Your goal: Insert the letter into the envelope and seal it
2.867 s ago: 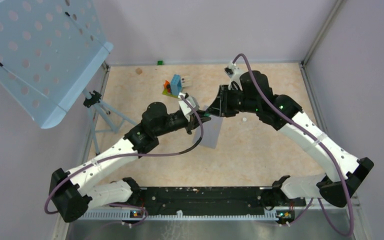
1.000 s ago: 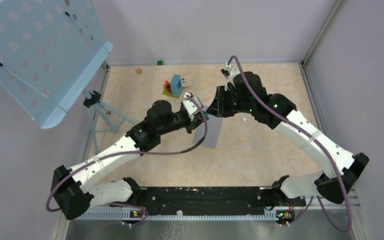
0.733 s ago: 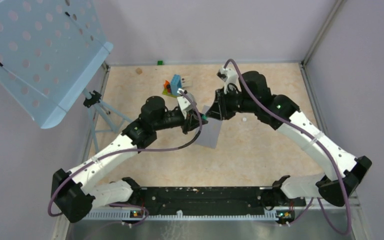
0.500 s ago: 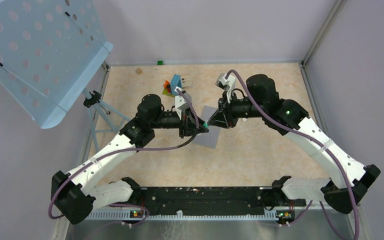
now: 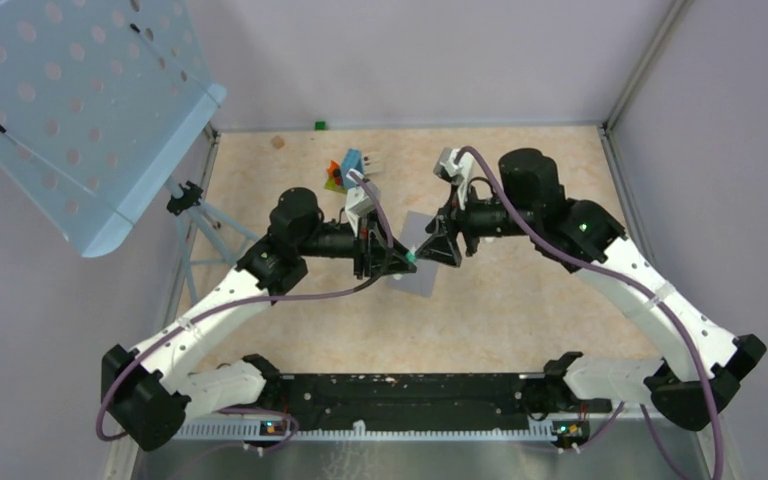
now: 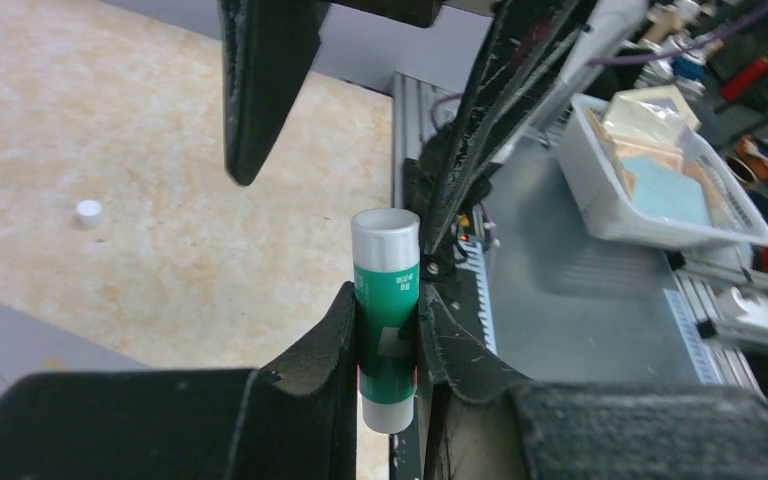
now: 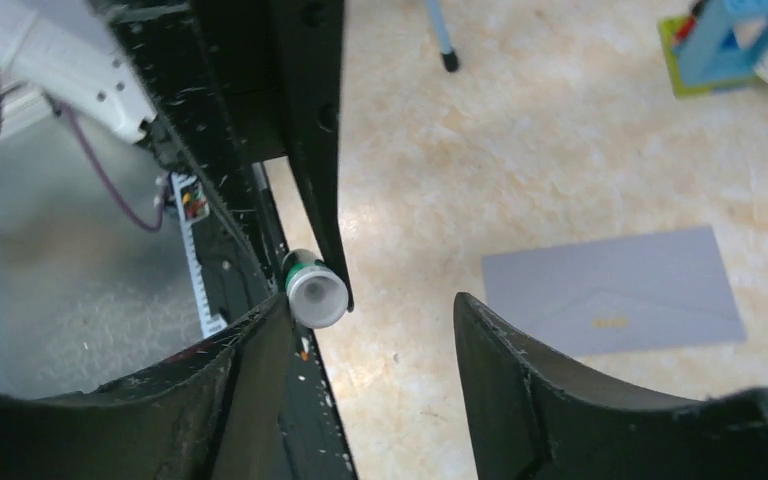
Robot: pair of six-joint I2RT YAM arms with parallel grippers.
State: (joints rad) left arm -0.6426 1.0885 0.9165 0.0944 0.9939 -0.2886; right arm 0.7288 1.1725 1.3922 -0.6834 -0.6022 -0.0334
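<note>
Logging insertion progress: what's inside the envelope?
Not visible. The envelope lies flat on the table, its grey paper covering any contents; no sheet sticks out of its edges.

The envelope is presented as smooth, matt grey paper. The glue stick is finished in glossy green plastic. The right claw is formed of matt black plastic, visibly scuffed. The bench is smooth and mottled.
</note>
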